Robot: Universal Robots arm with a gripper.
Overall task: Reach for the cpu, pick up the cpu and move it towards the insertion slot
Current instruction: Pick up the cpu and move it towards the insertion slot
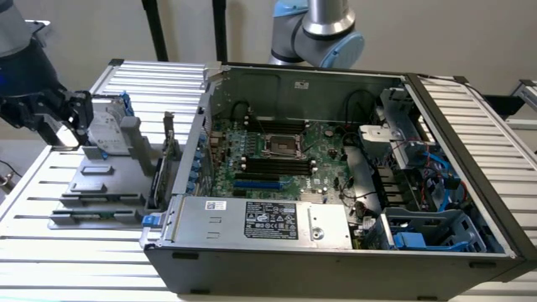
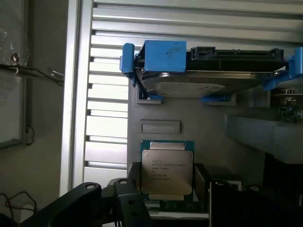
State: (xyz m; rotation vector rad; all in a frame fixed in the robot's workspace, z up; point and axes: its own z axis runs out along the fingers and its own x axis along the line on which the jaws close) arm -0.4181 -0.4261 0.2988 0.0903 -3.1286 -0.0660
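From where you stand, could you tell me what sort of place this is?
Probably a robotics lab bench for computer assembly: an open grey metal desktop computer case with its green motherboard exposed, a silvery square cpu held in the gripper, and a silver-and-blue robot arm.

Parts tally
Outside the open grey metal computer case (image 1: 336,267): one silvery-grey square cpu chip (image 2: 166,172), one blue-framed silver hard drive (image 2: 189,82). Inside it: one silver-framed square insertion slot (image 1: 283,146), one long blue card slot (image 1: 256,185).

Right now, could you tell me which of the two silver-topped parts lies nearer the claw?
The cpu, the small square chip at the claw; the larger hard drive in its blue frame lies beyond it.
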